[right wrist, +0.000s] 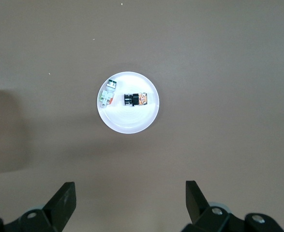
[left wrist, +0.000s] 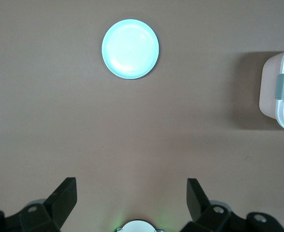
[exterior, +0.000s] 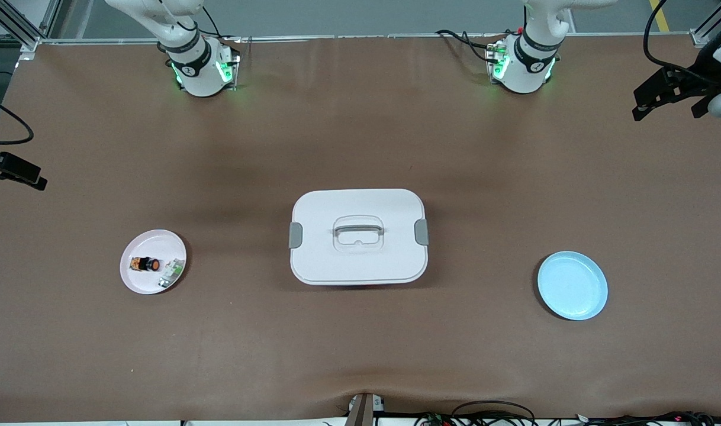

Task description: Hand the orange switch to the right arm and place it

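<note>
The orange switch (exterior: 145,264), a tiny stubby black cylinder with a round orange button end, lies on its side on the small round pink plate (exterior: 137,281) toward the right arm's end of the table. It sits just beside a small green-and-white part (exterior: 171,273) on the same plate, and that closeness is my first worry: fingers coming down a little off could catch the wrong piece or push both across the slick plate. Lying flat as it is, the switch looks likely to roll if pinched across its round body, so I would judge a grip across its length safer.

At about the same depth, toward my left arm's end, waits the empty round light-blue plate (exterior: 572,285), the likely drop spot. Between the two plates the white rectangular lidded box with grey latches (exterior: 358,236) stands at the table's middle; a low pass between my arms could clip its lid handle, and a part this tiny leaves little room for two grippers during a handover, so it may slip.

Farthest up, both my hands hang high and empty. My right gripper (right wrist: 130,203) is spread wide above the pink plate; my left gripper (left wrist: 132,200) is equally wide above the blue plate, waiting.
</note>
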You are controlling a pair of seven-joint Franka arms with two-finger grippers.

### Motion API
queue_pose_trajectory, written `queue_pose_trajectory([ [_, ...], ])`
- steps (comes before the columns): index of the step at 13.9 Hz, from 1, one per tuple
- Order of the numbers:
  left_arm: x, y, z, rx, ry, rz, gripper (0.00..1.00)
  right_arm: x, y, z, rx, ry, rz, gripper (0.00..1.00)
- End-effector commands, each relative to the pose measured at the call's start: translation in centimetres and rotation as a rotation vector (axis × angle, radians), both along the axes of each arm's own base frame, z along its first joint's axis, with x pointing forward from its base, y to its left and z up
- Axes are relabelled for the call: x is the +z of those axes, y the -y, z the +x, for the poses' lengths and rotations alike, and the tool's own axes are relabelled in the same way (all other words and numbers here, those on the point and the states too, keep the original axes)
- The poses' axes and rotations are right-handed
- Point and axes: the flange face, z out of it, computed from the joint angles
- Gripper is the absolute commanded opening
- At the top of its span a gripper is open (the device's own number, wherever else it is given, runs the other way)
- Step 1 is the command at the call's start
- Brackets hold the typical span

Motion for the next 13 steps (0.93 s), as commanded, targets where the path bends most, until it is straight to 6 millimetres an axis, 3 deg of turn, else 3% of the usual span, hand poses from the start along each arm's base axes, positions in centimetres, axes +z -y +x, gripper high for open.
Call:
queue_pose_trajectory([
  [1,0.70,0.05,-0.48,-0.020,-0.001,0.009,1.00,0.40,0.01,0.26,0.006,-0.004,0.005,1.00],
  [13,0.85,-0.42,-0.55,-0.013,0.002,0.006,1.00,0.42,0.30,0.24,0.003,-0.004,-0.006,1.00],
])
